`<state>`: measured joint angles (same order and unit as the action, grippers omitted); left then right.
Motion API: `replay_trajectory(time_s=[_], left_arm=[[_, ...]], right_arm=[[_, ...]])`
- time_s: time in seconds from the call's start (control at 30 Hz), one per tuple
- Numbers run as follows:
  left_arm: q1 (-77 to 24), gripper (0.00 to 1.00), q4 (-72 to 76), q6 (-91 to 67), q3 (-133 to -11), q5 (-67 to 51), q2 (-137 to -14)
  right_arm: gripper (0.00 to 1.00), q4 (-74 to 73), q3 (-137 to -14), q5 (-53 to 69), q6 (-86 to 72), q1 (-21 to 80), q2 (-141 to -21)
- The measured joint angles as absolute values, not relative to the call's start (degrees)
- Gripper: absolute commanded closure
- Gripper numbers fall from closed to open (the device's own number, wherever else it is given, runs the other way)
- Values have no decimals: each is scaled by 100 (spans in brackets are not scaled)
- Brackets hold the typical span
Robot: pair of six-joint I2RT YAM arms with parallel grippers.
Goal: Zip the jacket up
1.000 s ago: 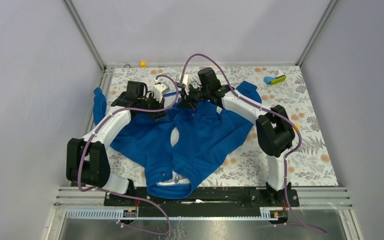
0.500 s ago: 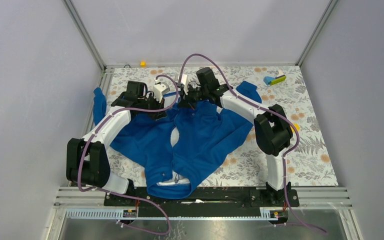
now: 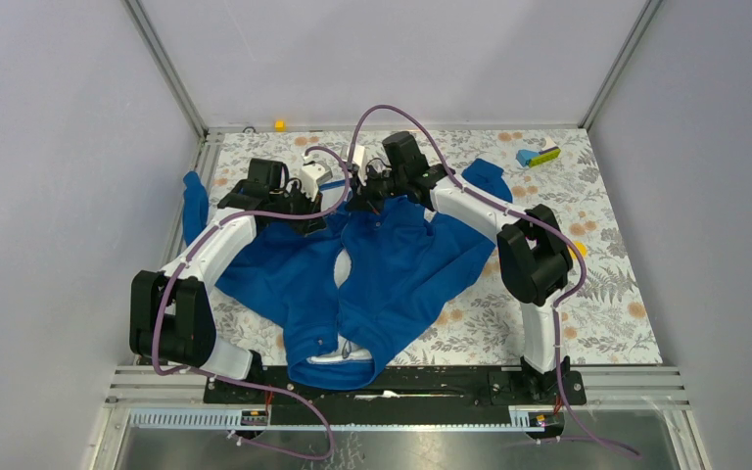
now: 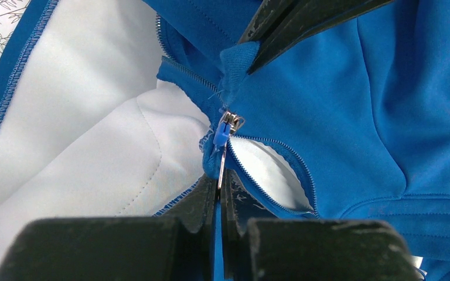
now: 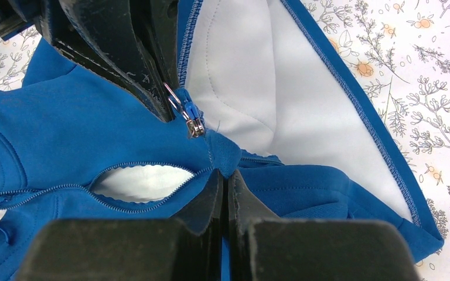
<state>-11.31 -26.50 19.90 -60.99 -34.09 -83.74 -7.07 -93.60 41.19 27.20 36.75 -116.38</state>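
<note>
Handling soft, limp jacket (image 3: 401,274): your left gripper (image 4: 220,175) pinches zipper pull (image 4: 222,133), right gripper (image 5: 224,175) clamps cloth beside it; pull taut, fabric bunches easily.

Walls (image 3: 49,147): plain pale grey | frame: aluminium corner rails (image 3: 164,67) | tabletop: floral-print cloth (image 3: 612,284) | light: even

A flower-printed cloth (image 3: 607,294) covers the table. At one o'clock on it, small blue and yellow-green blocks (image 3: 539,156) lie side by side. A tiny yellow piece (image 3: 279,124) sits just past the cloth's far edge, at eleven o'clock.
</note>
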Motion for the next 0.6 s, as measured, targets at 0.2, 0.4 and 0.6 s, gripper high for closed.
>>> replay_trajectory(time_s=[0.2, 0.4, 0.6], left_arm=[[-1129, 100, -2650, 1988, -6099, -3409, -8374], [-1129, 100, -2663, 1990, -6101, -3424, -8377], [-1129, 100, -2694, 1990, -6101, -3424, -8374]], right_arm=[[100, -707, -9358, 4121, 2720, 3675, -11638], [100, -681, -9356, 4152, 2703, 3675, -11638], [100, -585, -9273, 4110, 2694, 3636, -11636]])
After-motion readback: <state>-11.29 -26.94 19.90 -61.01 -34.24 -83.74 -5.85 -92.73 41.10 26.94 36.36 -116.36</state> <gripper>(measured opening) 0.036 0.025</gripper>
